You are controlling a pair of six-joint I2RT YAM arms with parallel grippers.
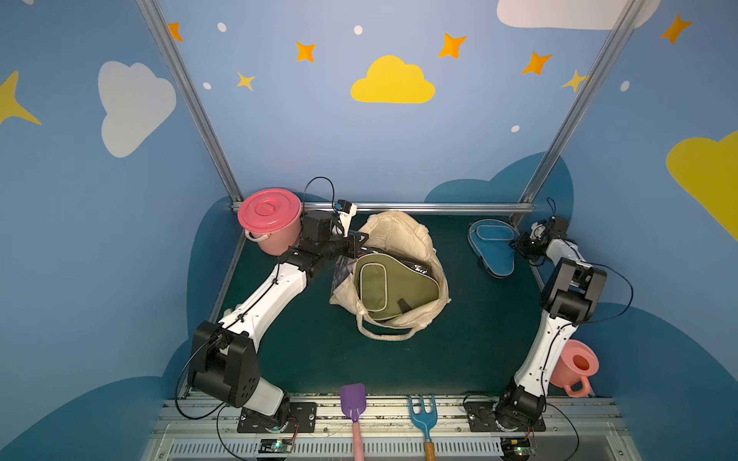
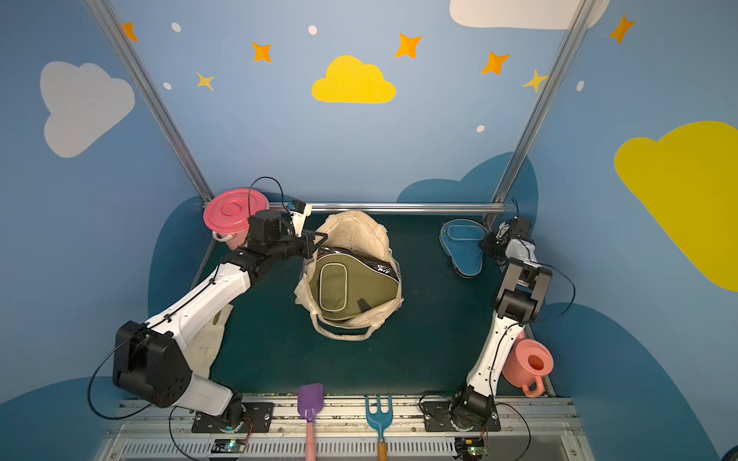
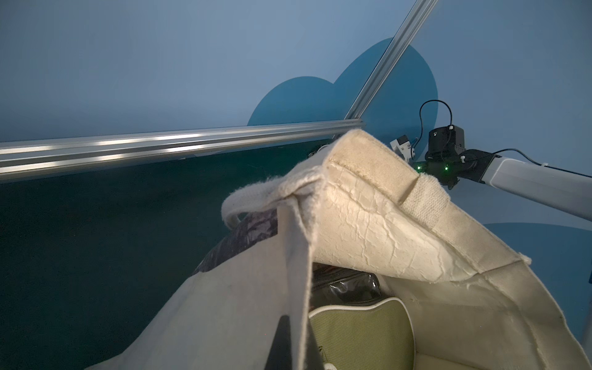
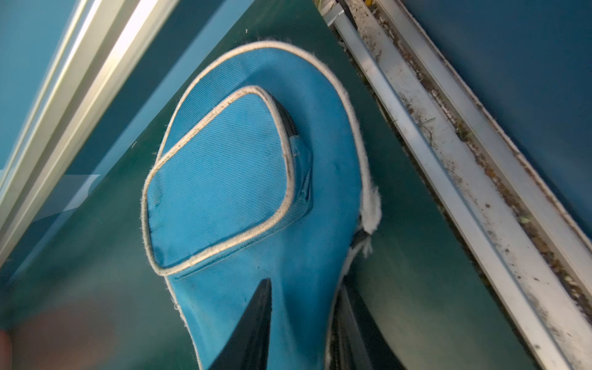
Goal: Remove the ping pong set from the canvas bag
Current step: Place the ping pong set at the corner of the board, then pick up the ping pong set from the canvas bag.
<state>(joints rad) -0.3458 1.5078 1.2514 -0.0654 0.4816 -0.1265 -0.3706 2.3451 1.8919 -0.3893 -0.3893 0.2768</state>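
Observation:
The cream canvas bag [image 1: 403, 235] [image 2: 355, 231] lies in the middle of the green mat with its mouth held agape. Inside it is an olive paddle cover [image 1: 395, 287] [image 3: 362, 336], lying over a dark, clear-wrapped pack [image 3: 349, 285]. My left gripper [image 1: 357, 243] [image 3: 296, 336] is shut on the bag's rim on the left. A blue paddle cover [image 1: 493, 247] [image 4: 240, 176] lies flat on the mat at the back right, outside the bag. My right gripper [image 1: 515, 243] [image 4: 304, 320] straddles its edge, with the jaws apart.
A pink lidded bucket [image 1: 269, 219] stands behind the left arm. A pink jug [image 1: 577, 367] sits beside the right arm's base. A purple shovel [image 1: 353, 399] and a blue rake [image 1: 422, 415] lie at the front edge. A metal rail [image 1: 419, 207] bounds the back.

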